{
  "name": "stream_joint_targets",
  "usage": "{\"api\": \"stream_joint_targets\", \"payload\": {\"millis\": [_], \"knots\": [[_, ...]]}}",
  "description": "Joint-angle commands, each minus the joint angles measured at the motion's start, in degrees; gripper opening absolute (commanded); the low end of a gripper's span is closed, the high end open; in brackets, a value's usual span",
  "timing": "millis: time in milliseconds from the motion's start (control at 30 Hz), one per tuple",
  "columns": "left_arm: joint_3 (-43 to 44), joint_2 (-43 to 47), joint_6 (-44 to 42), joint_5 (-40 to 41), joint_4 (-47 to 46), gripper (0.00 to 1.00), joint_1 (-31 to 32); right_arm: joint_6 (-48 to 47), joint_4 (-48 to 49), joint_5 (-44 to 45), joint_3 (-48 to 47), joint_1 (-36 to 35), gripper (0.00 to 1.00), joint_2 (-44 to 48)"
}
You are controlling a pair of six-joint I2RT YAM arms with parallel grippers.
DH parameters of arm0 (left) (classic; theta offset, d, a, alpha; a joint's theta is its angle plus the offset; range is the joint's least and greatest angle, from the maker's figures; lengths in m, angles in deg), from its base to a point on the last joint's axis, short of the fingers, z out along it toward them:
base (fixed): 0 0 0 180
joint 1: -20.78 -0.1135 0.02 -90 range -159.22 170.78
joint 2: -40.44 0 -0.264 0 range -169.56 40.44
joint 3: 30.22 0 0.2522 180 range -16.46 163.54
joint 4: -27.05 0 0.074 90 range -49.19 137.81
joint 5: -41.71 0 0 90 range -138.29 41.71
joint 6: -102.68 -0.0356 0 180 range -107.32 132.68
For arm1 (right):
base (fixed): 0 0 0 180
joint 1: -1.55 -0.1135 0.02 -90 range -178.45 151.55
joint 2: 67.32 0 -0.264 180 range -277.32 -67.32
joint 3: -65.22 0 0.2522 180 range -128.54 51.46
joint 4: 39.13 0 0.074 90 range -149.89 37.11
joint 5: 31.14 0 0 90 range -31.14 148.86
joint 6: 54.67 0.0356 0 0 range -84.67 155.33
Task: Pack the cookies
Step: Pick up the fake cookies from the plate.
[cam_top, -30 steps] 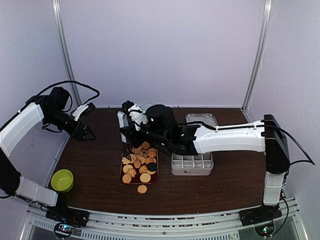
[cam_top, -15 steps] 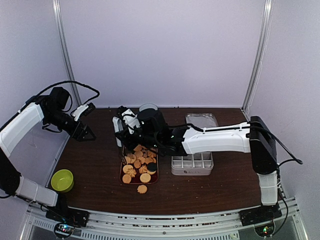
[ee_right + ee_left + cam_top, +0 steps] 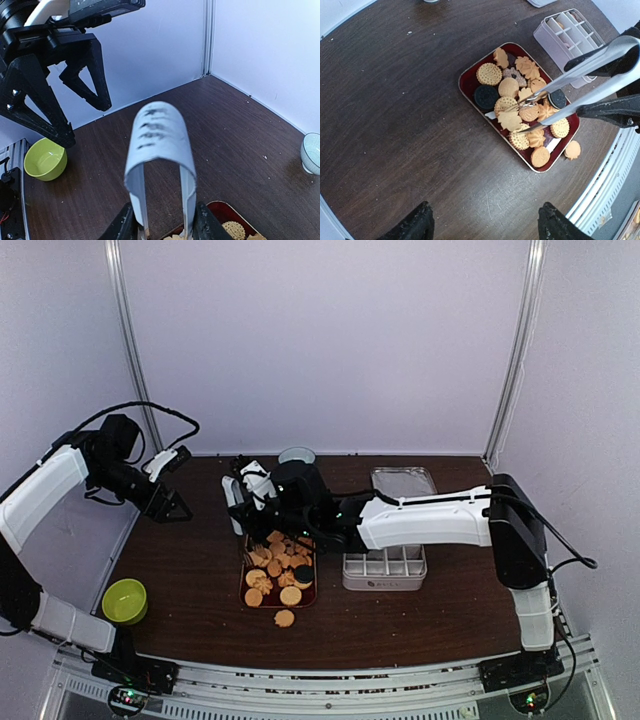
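top view looks down from behind; both wrist views share the cookies.

Nothing readable — the dark marks on the tongs are smudged, the print on the divided box too small.

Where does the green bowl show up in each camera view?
Top external: the green bowl sits at lower left.
Left wrist: not in it.
Right wrist: the bowl is near the left edge, below the middle.
Shared landmark: the red cookie tray shows in all three views, only its corner at the bottom of the right wrist view.
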Motion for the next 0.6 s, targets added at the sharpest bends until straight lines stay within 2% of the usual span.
{"api": "stream_joint_targets", "payload": {"millis": [0, 367, 567], "knots": [[1.31, -0.92, 1.03, -1.36, 0.27, 0.74, -0.43, -1.16, 0.86, 1.74, -1.80, 0.05, 0.39, -0.31], [1.33, -1.24, 1.39, -1.61, 0.64, 0.74, -0.40, -1.27, 1.87, 2.01, -2.97, -0.21, 0.41, -1.62], [1.31, -0.94, 1.00, -1.20, 0.85, 0.74, -0.41, -0.49, 1.35, 1.19, -2.63, -0.56, 0.35, -2.25]]}}
